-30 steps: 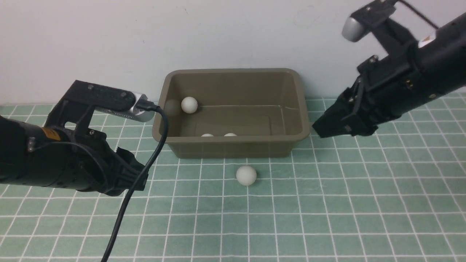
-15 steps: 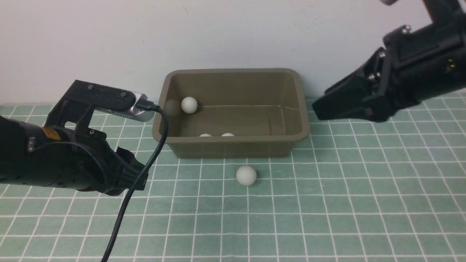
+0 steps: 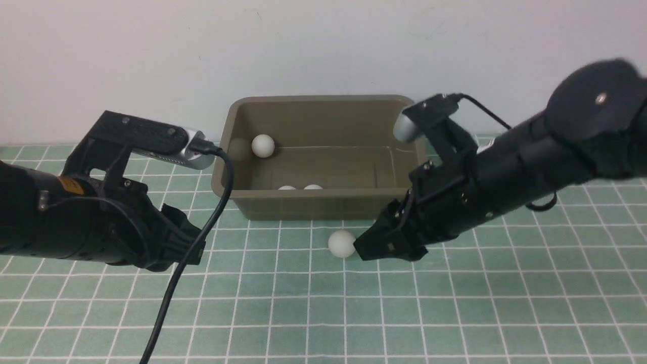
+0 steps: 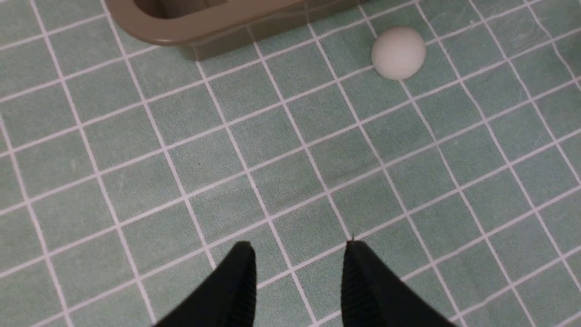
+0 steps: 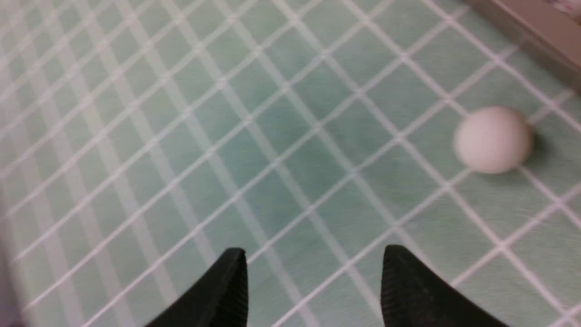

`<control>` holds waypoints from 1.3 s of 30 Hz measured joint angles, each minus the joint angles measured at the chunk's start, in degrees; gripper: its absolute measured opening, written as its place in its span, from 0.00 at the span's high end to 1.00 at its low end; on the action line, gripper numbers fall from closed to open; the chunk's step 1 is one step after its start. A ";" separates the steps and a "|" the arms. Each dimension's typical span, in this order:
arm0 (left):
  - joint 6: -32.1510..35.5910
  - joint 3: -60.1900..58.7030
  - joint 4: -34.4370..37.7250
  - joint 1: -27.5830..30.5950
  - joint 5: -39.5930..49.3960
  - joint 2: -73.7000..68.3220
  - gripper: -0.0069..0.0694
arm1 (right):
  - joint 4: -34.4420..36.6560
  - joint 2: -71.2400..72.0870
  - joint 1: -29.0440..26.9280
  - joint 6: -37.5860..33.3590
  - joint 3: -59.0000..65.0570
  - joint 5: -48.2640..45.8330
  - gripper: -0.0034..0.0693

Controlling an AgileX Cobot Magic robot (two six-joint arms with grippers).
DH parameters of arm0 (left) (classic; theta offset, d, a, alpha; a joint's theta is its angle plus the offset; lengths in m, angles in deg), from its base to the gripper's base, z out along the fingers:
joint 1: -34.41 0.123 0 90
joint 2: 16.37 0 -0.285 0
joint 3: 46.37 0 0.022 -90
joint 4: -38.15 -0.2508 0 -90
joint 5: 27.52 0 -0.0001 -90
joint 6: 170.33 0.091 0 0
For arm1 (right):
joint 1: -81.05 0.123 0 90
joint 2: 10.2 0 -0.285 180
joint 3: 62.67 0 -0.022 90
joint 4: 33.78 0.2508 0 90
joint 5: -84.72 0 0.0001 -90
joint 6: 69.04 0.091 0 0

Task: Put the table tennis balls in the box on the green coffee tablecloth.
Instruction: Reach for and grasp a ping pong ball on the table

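Only one outsider here: a plain off-white painted wall, well beyond the left gripper and the right gripper, smooth, carrying a few faint dark specks.

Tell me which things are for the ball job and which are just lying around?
For the job: loose ball, three boxed balls, box, green tablecloth, right gripper.
Just there: black cable, white wall.

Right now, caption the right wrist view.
Open right gripper above the green tablecloth; one ball lies near the box.
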 joint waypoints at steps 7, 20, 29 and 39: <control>0.06 0.00 0.00 0.00 0.05 0.00 0.59 | 3.87 -0.43 3.25 0.00 8.09 18.86 0.41; 0.66 0.00 0.05 0.00 -0.12 0.00 0.59 | 14.48 -10.27 6.27 -3.92 8.84 32.91 0.41; 0.93 0.00 0.05 0.00 -0.12 0.00 0.59 | 31.07 -14.94 6.32 -20.55 5.18 30.24 0.35; 0.99 0.00 0.05 0.00 0.19 0.00 0.59 | 50.40 -18.86 6.32 -40.18 4.24 29.97 0.29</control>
